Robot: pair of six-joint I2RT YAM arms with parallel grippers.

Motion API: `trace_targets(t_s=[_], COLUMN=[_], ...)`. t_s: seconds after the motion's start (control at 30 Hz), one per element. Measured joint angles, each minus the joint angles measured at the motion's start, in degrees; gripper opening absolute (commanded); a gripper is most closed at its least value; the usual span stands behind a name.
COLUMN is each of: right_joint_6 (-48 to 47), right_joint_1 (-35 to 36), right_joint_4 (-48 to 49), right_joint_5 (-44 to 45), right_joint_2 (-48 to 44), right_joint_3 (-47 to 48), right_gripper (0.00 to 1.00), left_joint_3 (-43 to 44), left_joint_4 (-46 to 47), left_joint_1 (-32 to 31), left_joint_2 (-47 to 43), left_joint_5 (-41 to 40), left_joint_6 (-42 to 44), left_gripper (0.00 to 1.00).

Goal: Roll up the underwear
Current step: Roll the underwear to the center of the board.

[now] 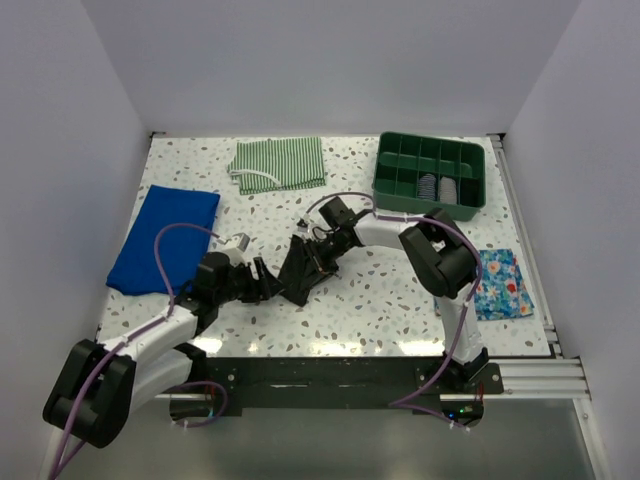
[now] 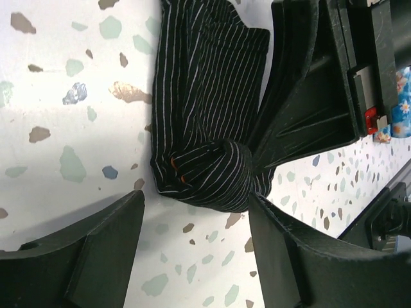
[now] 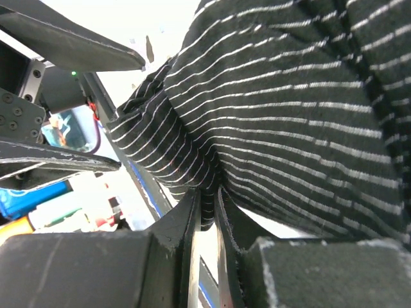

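Note:
The underwear (image 1: 300, 268) is black with thin white stripes and lies bunched at the table's middle, between the two grippers. In the left wrist view its near end (image 2: 205, 173) is twisted into a knot-like wad on the table. My left gripper (image 2: 196, 221) stands open just short of that wad, one finger on each side, touching nothing. My right gripper (image 3: 207, 199) is shut on a pinched fold of the underwear (image 3: 289, 96), lifting the cloth into a tent. From above, the left gripper (image 1: 268, 283) and right gripper (image 1: 312, 245) sit close together.
A green divided tray (image 1: 382, 170) holding rolled cloths stands at the back right. A green-and-white striped cloth (image 1: 278, 163) lies at the back, a blue cloth (image 1: 165, 237) at the left, and a floral cloth (image 1: 500, 283) at the right edge. White walls enclose the table.

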Motion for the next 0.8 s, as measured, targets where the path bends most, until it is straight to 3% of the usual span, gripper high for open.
trace_targets(t_s=[0.47,0.8], right_joint_6=[-3.17,-5.27], right_joint_1=[1.46,2.1], right_joint_4=[-4.7,-6.62], right_joint_5=[3.69,4.26], right_joint_2=[-0.22,-0.22], right_joint_3=[4.66,5.97], right_gripper=[0.0,0.0], left_joint_3=[0.48,0.07], left_joint_4=[2.62,11.61], left_joint_1=[0.0,0.48], left_joint_2=[1.86,10.73], left_joint_5=[0.11,0.55], left_joint_6=[-0.52,-2.4], left_gripper=[0.72,0.72])
